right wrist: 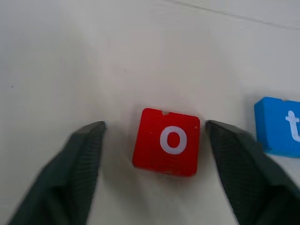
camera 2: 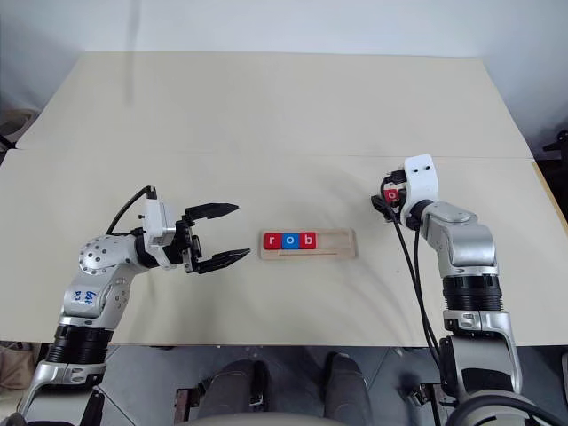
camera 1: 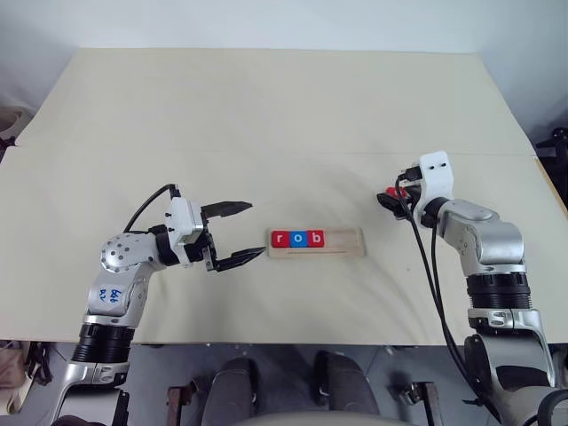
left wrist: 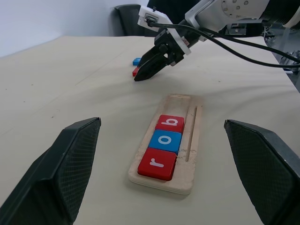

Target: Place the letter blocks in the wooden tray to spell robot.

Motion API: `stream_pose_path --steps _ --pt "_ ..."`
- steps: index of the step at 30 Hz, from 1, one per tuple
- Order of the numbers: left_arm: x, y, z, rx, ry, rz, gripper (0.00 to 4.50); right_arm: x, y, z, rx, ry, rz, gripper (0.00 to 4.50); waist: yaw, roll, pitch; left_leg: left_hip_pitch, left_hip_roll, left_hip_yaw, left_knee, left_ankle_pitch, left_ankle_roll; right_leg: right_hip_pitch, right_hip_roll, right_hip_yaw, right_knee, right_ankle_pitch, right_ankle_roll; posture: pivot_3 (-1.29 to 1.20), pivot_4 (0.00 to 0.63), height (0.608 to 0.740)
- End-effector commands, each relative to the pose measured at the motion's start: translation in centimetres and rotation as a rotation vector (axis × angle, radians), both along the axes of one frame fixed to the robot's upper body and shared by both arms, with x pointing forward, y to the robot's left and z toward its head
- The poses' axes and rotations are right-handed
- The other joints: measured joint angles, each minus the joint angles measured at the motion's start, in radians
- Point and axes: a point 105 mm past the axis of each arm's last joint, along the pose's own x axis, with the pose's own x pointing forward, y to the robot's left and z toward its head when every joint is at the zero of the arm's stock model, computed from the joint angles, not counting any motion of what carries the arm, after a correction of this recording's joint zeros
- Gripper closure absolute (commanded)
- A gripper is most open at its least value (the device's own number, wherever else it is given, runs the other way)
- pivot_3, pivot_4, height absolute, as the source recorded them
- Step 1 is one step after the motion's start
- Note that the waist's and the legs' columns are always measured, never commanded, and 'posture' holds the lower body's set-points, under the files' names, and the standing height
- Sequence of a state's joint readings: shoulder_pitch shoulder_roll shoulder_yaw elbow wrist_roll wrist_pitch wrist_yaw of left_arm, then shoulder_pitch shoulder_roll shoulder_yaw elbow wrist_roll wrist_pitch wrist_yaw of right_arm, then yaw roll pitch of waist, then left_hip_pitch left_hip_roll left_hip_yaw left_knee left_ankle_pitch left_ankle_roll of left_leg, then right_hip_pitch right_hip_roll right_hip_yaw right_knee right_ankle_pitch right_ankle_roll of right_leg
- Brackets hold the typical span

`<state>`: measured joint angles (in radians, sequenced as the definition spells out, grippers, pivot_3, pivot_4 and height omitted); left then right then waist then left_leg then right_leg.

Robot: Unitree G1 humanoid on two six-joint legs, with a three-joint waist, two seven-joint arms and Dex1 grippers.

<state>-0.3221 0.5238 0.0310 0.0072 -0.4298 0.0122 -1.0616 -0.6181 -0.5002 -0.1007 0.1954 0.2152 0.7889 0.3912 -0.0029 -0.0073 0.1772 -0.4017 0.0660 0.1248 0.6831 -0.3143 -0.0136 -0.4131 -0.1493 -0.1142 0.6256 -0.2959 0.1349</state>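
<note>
Right end effector [right wrist: 152, 154] spread, straddling small flat red "o" block [right wrist: 166, 147]; light, rigid, slick; pinch opposite side edges.

Setting. A large table [camera 1: 266, 106] with a pale beige, matte top occupies most of the scene; a thin seam [camera 1: 293, 153] crosses it from side to side. Beyond its far edge stands a plain, light bluish-white wall [camera 1: 284, 22]. Below the near edge lies a grey floor [camera 1: 293, 359]. In the left wrist view, a dark chair back [left wrist: 127, 18] stands past the table's far end. Lighting is even and diffuse, with soft shadows.
</note>
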Motion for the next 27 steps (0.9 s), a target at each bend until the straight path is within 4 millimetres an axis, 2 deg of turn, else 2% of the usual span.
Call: stream_pose_path --steps 1,3,6,9,12,15,17,21,24,27 --pt "-0.2 -0.1 1.2 -0.008 -0.045 -0.017 0.0 -0.5 -0.9 -0.1 0.0 0.005 -0.045 2.36 0.001 0.0 0.0 0.0 0.0 0.0 0.0 0.0 0.0 0.0 0.0 0.0 0.0 0.0 0.0 0.0 0.15 0.74" --pt "-0.1 -0.2 1.2 -0.009 -0.042 -0.025 0.0 -0.8 -1.0 0.0 0.003 0.002 -0.053 3.03 0.002 0.0 0.0 0.0 0.0 0.0 0.0 0.0 0.0 0.0 0.0 0.0 0.0 0.0 0.0 0.0 0.15 0.74" --pt "0.1 -0.6 1.0 -0.011 -0.027 -0.052 0.0 -1.5 -2.2 0.8 -0.009 -0.006 -0.119 3.04 0.004 0.0 0.0 0.0 0.0 0.0 0.0 0.0 0.0 0.0 0.0 0.0 0.0 0.0 0.0 0.0 0.15 0.74" --pt "0.3 -0.7 1.0 -0.012 -0.022 -0.066 0.0 -2.9 -2.1 1.6 0.001 -0.003 -0.117 3.04 0.003 0.0 0.0 0.0 0.0 0.0 0.0 0.0 0.0 0.0 0.0 0.0 0.0 0.0 0.0 0.0 0.15 0.74" --pt "0.5 -1.0 0.9 -0.018 -0.013 -0.092 0.0 -6.0 -1.2 1.8 0.02 0.024 -0.097 3.04 0.002 0.0 0.0 -0.001 0.0 0.0 0.0 0.0 0.0 -0.001 0.0 0.0 0.0 0.0 0.0 0.0 0.15 0.74" --pt "0.4 -1.3 0.7 -0.019 0.0 -0.119 0.0 -8.5 -0.2 1.3 0.059 0.051 -0.101 3.04 0.002 0.0 0.0 -0.001 0.0 -0.001 -0.001 0.0 0.0 -0.001 0.0 0.0 -0.001 0.0 0.0 0.0 0.15 0.74" --pt "0.3 -1.6 0.6 -0.019 0.01 -0.142 0.0 -10.3 1.0 0.3 0.089 0.08 -0.097 3.04 0.002 0.0 0.0 -0.001 0.0 -0.001 -0.001 0.0 0.0 -0.001 0.0 0.0 0.0 0.0 0.0 0.0 0.15 0.74" --pt "0.3 -1.8 0.6 -0.016 0.018 -0.159 0.0 -12.0 2.2 -1.2 0.138 0.113 -0.13 3.04 0.0 0.0 0.0 -0.001 0.0 -0.002 -0.001 0.0 0.0 -0.001 0.0 -0.001 0.0 0.0 -0.001 0.0 0.15 0.74" --pt "0.3 -1.9 0.6 -0.012 0.019 -0.164 0.0 -12.1 2.1 -1.6 0.148 0.118 -0.146 2.0 0.001 0.0 -0.001 -0.001 0.0 -0.002 0.0 0.0 0.0 -0.001 0.0 -0.001 0.0 0.0 -0.001 0.0 0.15 0.74" --pt "0.3 -1.7 0.6 -0.008 0.018 -0.16 0.0 -11.8 1.8 -1.1 0.125 0.115 -0.097 0.96 0.001 0.0 0.0 -0.001 0.0 -0.002 0.0 0.0 0.0 -0.001 0.0 -0.001 0.0 0.0 -0.001 0.0 0.15 0.74"
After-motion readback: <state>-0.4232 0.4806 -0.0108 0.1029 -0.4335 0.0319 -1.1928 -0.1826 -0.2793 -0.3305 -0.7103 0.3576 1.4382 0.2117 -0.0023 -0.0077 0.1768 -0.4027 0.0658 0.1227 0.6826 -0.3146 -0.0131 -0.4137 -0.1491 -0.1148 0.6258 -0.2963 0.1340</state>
